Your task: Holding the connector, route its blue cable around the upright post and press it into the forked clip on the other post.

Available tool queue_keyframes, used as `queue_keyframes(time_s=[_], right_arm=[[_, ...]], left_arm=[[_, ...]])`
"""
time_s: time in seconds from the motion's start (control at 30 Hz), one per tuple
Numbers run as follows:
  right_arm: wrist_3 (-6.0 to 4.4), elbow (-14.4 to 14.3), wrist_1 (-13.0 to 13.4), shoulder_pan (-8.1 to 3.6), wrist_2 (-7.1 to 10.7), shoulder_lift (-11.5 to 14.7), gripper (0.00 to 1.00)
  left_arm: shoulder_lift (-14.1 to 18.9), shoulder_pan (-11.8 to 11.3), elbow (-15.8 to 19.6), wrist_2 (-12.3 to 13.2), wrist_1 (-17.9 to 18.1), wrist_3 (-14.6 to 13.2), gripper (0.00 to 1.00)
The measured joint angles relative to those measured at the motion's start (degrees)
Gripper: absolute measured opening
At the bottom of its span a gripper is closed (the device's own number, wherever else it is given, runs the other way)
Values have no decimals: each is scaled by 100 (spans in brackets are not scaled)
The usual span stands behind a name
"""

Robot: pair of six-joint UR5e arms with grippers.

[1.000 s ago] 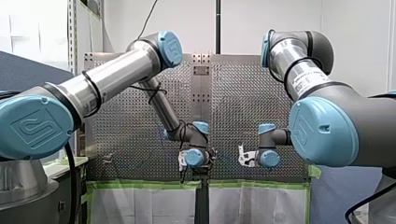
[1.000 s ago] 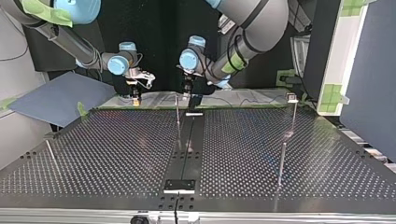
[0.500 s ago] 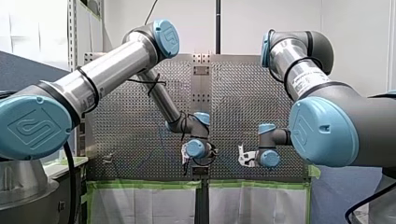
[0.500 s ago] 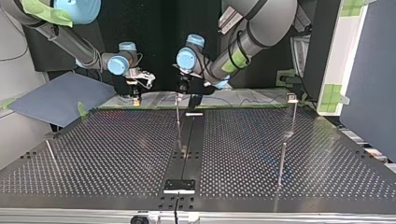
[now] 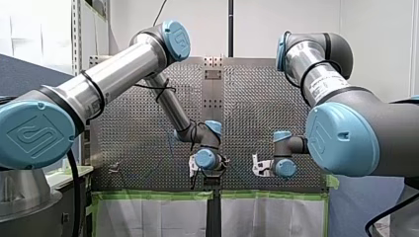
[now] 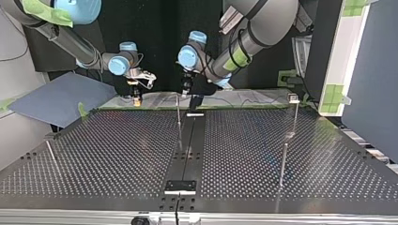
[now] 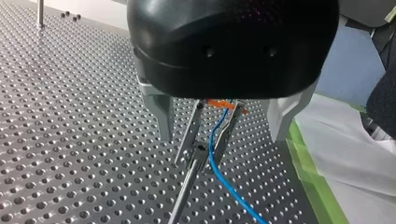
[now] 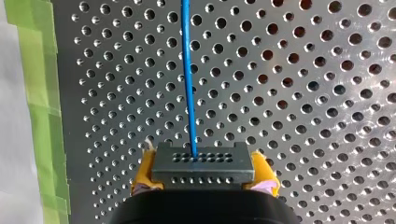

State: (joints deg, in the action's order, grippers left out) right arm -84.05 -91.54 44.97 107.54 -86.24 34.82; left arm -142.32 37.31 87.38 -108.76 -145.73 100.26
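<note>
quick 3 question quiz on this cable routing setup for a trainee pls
1. True or false: my right end effector grips the connector between yellow pads.
2. The cable leaving the connector is: A red, B blue, C black.
3. In the left wrist view, what stands between my left end effector's fingers?
Key: 1 true. 2 B. 3 the forked clip.
</note>
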Motion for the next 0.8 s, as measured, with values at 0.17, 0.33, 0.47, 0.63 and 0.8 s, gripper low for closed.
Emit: queue_keyframes(time_s=[0.17,0.33,0.47,0.63,0.8], right_arm=[[0,2,5,2,-6,1,12],[-5,1,19,3,-7,1,12],[-8,3,20,8,-7,1,12],[-8,4,17,15,0,1,12],[-17,6,21,16,38,2,12]], left_arm=[[0,12,20,15,96,13,100],[0,22,21,17,134,23,100],[-1,22,22,17,148,38,100],[0,24,22,17,162,45,100],[0,24,22,17,159,46,100]])
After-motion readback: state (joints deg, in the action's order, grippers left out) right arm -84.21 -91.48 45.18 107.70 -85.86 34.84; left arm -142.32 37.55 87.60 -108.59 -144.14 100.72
